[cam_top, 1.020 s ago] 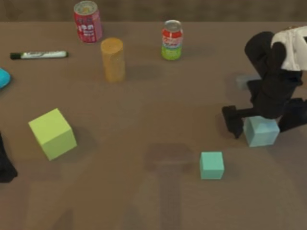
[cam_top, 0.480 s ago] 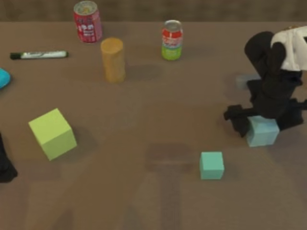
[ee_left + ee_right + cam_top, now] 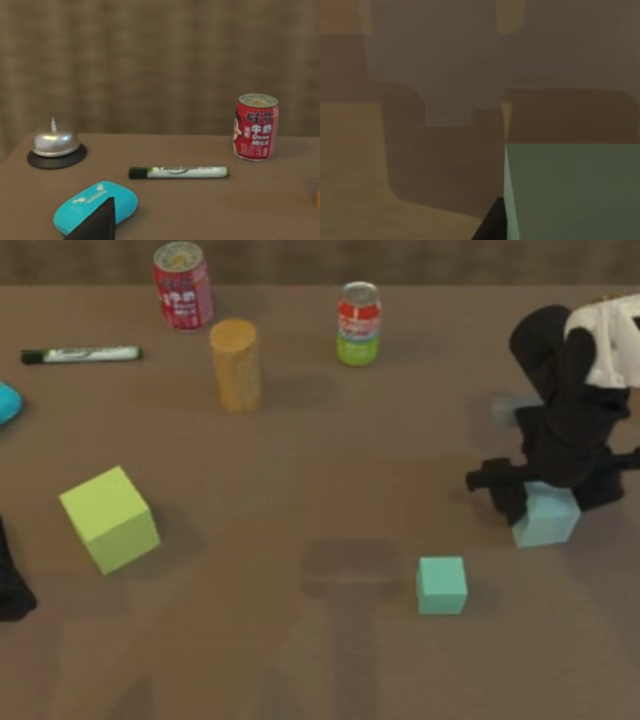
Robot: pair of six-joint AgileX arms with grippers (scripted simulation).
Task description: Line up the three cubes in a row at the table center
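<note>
On the brown table, my right gripper is down at the right side, shut on the pale light-blue cube with a finger on either side. The right wrist view shows that cube close up, one dark fingertip against its side. The small teal-green cube sits to its lower left, apart from it. The large yellow-green cube rests at the left. My left gripper is parked at the left edge, open, with one fingertip showing in its wrist view.
Along the back stand a red can, a red-and-green can and an orange-yellow cylinder. A marker and a cyan object lie at the far left. A silver bell stands beyond them.
The right gripper's fingers have drawn in from wide apart onto the two sides of the light-blue cube. The cubes and the left arm have not moved.
</note>
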